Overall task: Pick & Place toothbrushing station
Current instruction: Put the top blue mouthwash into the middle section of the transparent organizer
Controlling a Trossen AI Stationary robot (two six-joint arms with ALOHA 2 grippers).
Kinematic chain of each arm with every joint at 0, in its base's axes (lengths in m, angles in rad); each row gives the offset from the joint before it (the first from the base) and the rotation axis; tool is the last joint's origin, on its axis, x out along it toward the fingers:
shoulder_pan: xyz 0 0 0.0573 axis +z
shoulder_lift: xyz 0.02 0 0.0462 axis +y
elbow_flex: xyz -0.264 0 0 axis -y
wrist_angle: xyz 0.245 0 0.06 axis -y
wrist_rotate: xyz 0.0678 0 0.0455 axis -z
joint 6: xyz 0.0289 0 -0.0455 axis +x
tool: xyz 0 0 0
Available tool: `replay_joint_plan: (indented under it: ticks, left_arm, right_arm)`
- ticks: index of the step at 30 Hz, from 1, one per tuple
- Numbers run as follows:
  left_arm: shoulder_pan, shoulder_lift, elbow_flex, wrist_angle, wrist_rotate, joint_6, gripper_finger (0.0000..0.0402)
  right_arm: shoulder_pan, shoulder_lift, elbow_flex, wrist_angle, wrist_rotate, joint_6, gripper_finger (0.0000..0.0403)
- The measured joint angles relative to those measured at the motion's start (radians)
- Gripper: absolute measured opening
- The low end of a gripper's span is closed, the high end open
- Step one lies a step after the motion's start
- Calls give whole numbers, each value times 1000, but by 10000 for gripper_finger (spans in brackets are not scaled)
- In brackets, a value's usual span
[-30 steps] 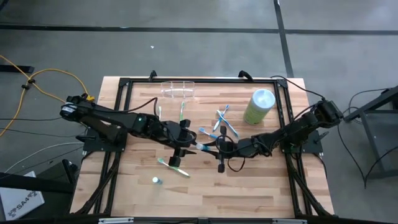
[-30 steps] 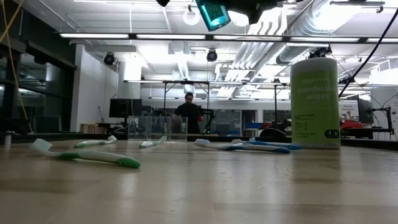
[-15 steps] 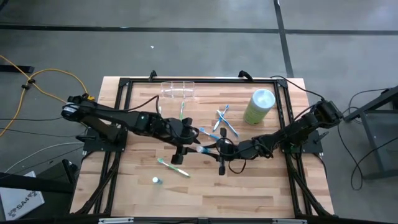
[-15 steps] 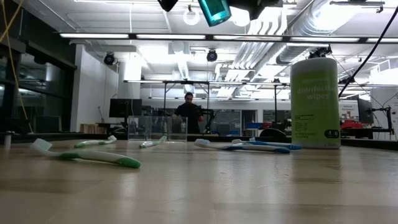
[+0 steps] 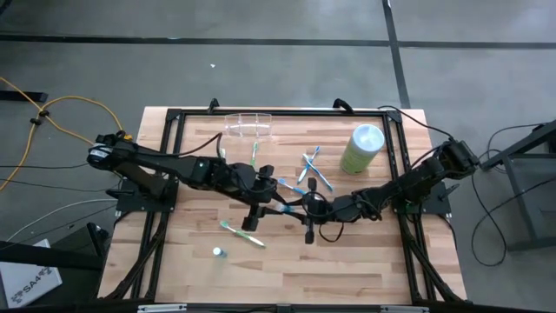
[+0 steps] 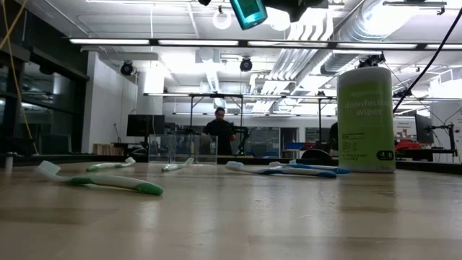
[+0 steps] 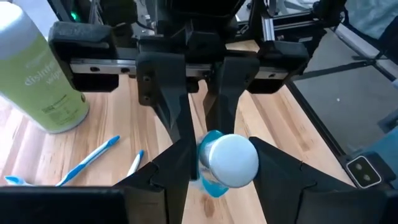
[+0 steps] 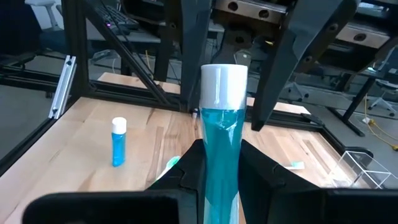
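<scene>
A see-through blue tube (image 8: 220, 134) with a white cap hangs above the middle of the table (image 5: 289, 207), between my two grippers. My right gripper (image 8: 221, 165) comes from the table's right and is shut on the tube. My left gripper (image 7: 225, 171) comes from the left and is part open around the cap. The clear toothbrushing station (image 5: 249, 124) stands on its base at the table's far edge, left of centre, and shows in the low view (image 6: 182, 148). No gripper touches it. My left gripper has the tube's white cap (image 7: 235, 160) between its two fingers. The fingers (image 8: 193, 74) slant down from the table's left and lie along the tube's end. My right gripper pinches the tube's blue body (image 8: 220, 155) below the cap. Its fingers (image 8: 186, 171) come about level from the table's right, and the tube points out along them toward the left gripper. The tube is lifted clear of the table.
Green toothbrushes (image 5: 241, 233) (image 5: 254, 155) and blue ones (image 5: 313, 169) lie scattered on the table. A small blue bottle (image 5: 218, 252) stands near the front left. A light green canister (image 5: 362, 148) stands at the far right. A black frame (image 5: 174, 122) rims the table.
My left gripper has tipped a little about the cap while moving slightly right. In the low view the tube has shifted slightly upward. The right gripper has kept still.
</scene>
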Motion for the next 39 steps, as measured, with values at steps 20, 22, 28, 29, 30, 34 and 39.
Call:
replay_joint_plan:
  ticks: [20,22,28,29,30,34,39]
  left_arm:
    - [-7,32,1,8,5,4,152]
    - [-7,32,1,9,3,5,148]
    - [-18,32,1,-3,-72,37,103]
    - [-21,32,1,-4,-85,38,94]
    - [-24,32,1,-5,-94,38,90]
    - [-30,32,1,-4,-109,57,90]
    - [-37,32,1,2,-114,56,90]
  right_arm:
    - [0,1,-4,15,-1,-17,55]
    - [0,1,-4,18,0,-17,55]
    - [-1,1,-4,19,2,-1,55]
    - [-1,1,-4,19,2,7,55]
    - [-2,1,-4,19,1,13,55]
    - [-1,1,-4,19,0,15,65]
    - [-1,1,-4,20,-4,19,99]
